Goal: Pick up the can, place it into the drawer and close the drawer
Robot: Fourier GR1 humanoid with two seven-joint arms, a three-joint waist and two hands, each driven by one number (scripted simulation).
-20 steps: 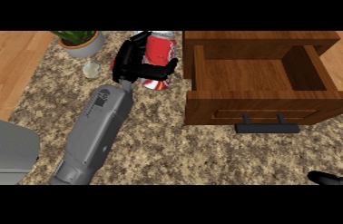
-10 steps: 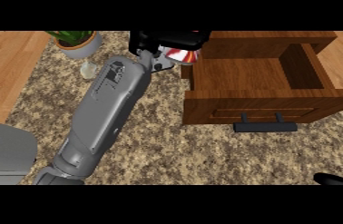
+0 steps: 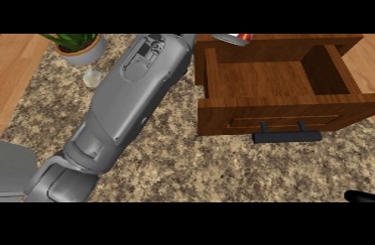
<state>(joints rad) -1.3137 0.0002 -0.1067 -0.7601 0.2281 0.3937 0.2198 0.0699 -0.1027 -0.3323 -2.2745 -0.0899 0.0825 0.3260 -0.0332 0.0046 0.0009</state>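
Only a sliver of the red and white can (image 3: 234, 38) shows at the picture's top edge, in the air over the back left corner of the open wooden drawer (image 3: 219, 75). My left forearm (image 3: 135, 95) reaches up the counter to that edge. The left hand itself is cut off there, beside the can. Nothing lies on the drawer's bare bottom, and its black handle (image 3: 287, 136) faces me. A black tip of my right hand (image 3: 359, 196) shows at the lower right corner, far from the drawer.
A potted green plant (image 3: 77, 45) stands at the back left, with a small pale object (image 3: 93, 78) just in front of it. The counter's top is speckled brown stone (image 3: 219, 164). A wooden strip (image 3: 18, 70) runs along the left side.
My left arm has carried the can up and to the right, from beside the drawer's left wall to above its back corner. The hand has gone out past the top edge.
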